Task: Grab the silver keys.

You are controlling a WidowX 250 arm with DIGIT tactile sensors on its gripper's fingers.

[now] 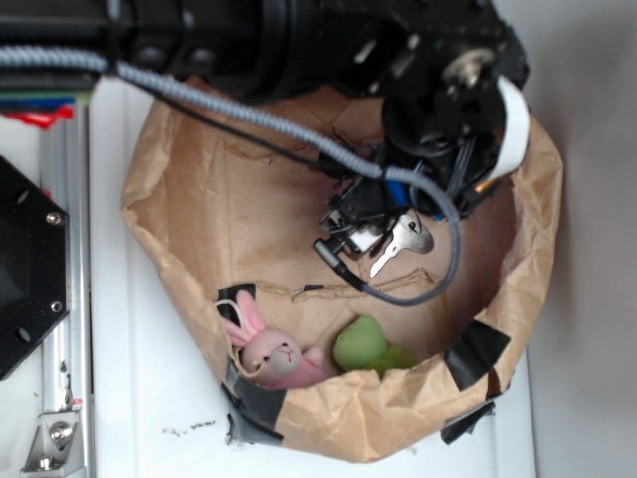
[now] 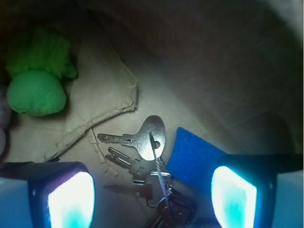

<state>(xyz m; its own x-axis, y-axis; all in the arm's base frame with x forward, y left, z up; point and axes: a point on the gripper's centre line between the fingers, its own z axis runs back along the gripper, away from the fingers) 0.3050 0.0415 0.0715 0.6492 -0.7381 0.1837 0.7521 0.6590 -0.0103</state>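
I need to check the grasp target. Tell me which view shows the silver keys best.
The wrist view: the silver keys lie fanned out on the brown paper between the open gripper fingers, beside the blue block. In the exterior view the arm hides most of them; only the larger key shows clearly.

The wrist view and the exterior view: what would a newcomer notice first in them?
The silver keys shine on the brown paper bag, lying between the two fingertips of the open gripper, with a blue block at their right. A green plush toy and a pink plush rabbit lie at the bag's near wall.
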